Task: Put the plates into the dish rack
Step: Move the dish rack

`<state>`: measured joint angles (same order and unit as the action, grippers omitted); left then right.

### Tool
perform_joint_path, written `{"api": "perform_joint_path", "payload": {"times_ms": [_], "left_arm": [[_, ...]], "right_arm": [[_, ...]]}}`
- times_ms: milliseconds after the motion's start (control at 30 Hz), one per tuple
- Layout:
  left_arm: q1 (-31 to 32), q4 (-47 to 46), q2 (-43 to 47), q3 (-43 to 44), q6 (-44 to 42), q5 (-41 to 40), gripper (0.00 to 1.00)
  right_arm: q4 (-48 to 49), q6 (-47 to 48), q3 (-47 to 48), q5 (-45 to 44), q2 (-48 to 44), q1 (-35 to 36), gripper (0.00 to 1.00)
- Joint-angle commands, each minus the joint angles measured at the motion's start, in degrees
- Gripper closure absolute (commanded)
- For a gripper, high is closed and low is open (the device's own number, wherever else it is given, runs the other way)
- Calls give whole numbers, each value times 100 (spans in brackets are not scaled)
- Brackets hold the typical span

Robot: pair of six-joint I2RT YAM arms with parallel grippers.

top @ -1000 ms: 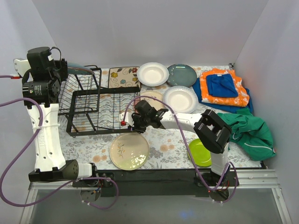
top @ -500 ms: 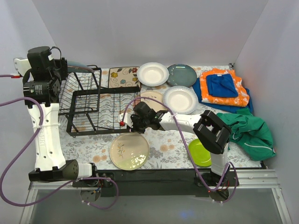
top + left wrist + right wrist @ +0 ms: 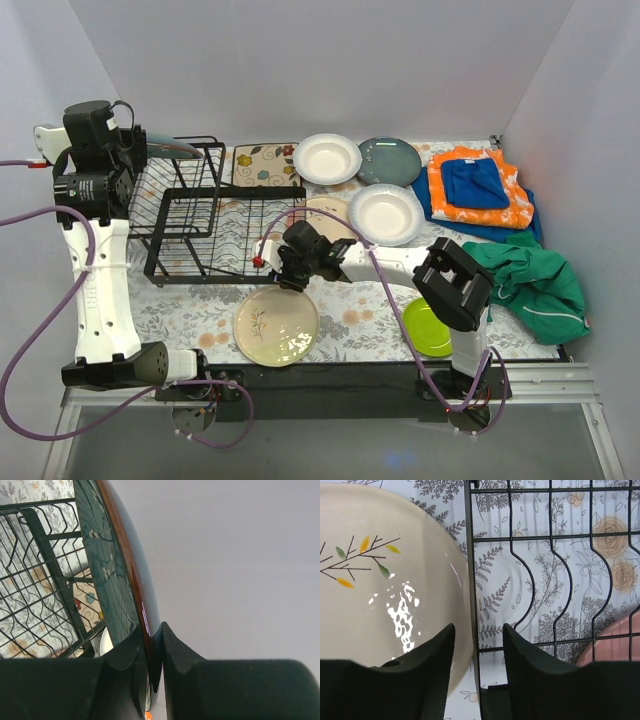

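1. Pinches blue plate [image 3: 107,580] by the rim in closed left gripper [image 3: 152,630], plate on edge above rack's [image 3: 50,565] far left.
2. Straddles rack's near rail with open right gripper [image 3: 478,627], beside cream plate [image 3: 370,605].
3. Looks like mid-loading; calls for lowering blue plate upright into a slot, rack steadied.

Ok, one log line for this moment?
left gripper: shut on dark plate, over dish rack | right gripper: open, astride rack's near rail
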<state>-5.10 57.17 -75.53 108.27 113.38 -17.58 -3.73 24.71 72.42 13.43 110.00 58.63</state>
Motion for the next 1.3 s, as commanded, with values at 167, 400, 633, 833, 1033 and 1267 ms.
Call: {"api": "perform_joint_path", "payload": {"times_ms": [167,400,633,833,1033,1267], "left_arm": [[-8,-1269,100,159,3445,-17,100],[-8,-1375,-181,291,3463,-61,100],[-8,-1384,-392,370,3524,-105,100],[-17,-1524,-463,282,3603,-193,100],[-17,-1507,-700,598,3586,-149,100],[-8,-1454,-727,546,3629,-175,100]], "right_arm": [[-22,78,579,-95,-250,-18,27],[-234,61,887,-42,-601,-220,16],[-401,-27,888,2,-1006,-633,13],[-471,-63,730,63,-1164,-818,13],[-497,-115,650,116,-1191,-897,13],[-489,-151,633,151,-1208,-968,13]]}}
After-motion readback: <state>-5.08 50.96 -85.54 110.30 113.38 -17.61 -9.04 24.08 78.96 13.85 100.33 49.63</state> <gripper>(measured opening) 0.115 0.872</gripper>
